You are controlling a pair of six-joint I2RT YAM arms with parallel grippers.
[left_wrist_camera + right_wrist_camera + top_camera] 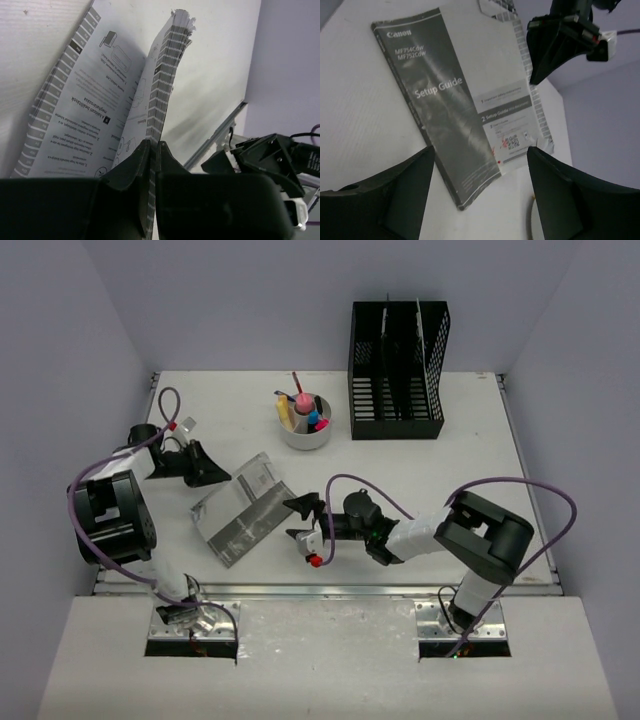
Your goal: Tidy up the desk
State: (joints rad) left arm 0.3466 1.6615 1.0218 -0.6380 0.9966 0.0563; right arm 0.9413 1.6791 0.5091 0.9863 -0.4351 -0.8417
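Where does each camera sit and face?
Top external: above, behind the bases, looking down on the desk; both arms show.
Left wrist: on the left arm, facing along the left gripper, shut on the booklet; right gripper at right.
Right wrist: looks down past its own open fingers at the booklet cover; left gripper top right.
Shared: the booklet, in all three.

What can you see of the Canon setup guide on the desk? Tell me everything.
The booklet is a thin paper manual, its dark grey cover printed Canon and Setup Guide, with a pale QR-code panel. Grey index marks line its page edges. It lies askew on the white desk between the arms, fanned open: the left gripper is shut on a sheaf of pages at one edge. The open right gripper sits at its opposite side; contact cannot be told.
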